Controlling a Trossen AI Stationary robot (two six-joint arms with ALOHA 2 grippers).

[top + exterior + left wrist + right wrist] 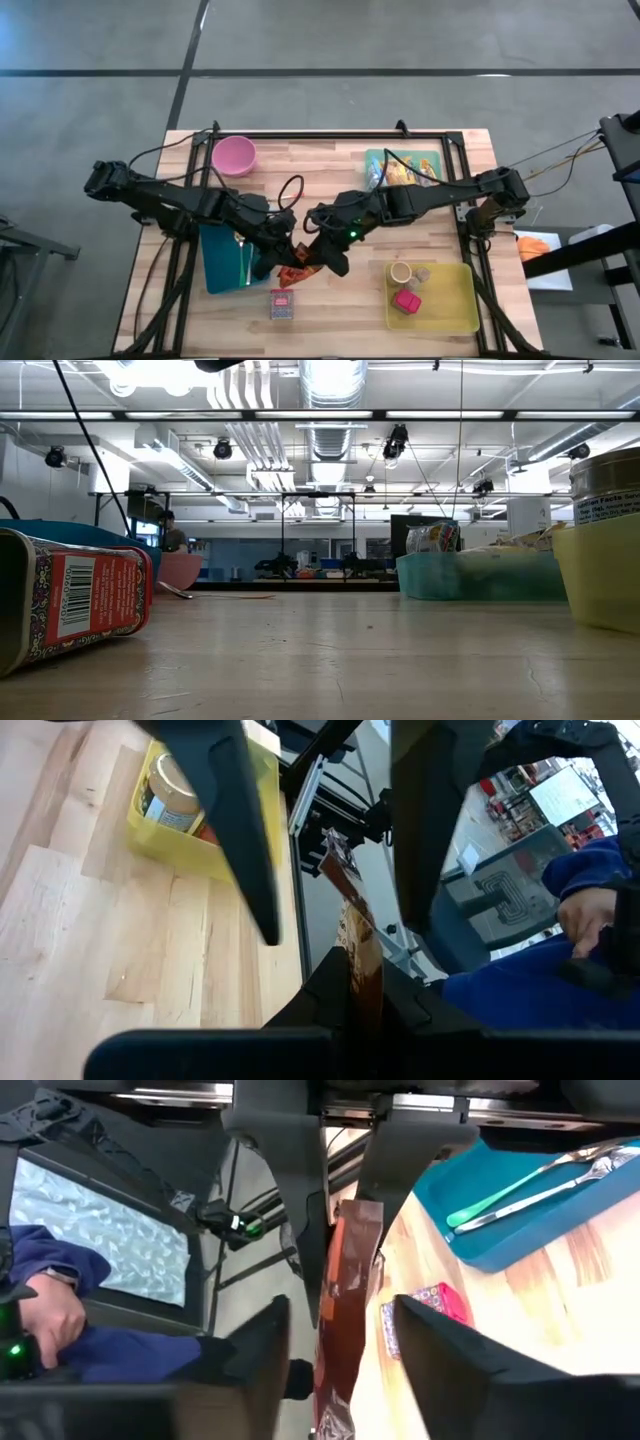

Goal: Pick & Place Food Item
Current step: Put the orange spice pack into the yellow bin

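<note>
Gripping brown packet [358,955]: left end effector [352,982].

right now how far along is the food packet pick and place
Done: the brown packet is off the table, clamped in the left hand. In hand: a handover, with the right hand straddling the packet, fingers not yet closed on it. Left: the right hand's grip, the left hand's release, and the placing, possibly into the yellow bin.

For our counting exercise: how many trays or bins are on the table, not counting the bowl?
3: a blue tray with cutlery at the left, partly under the left arm; a yellow bin at the front right; a teal tray at the back right. Nothing suggests others hidden.
</note>
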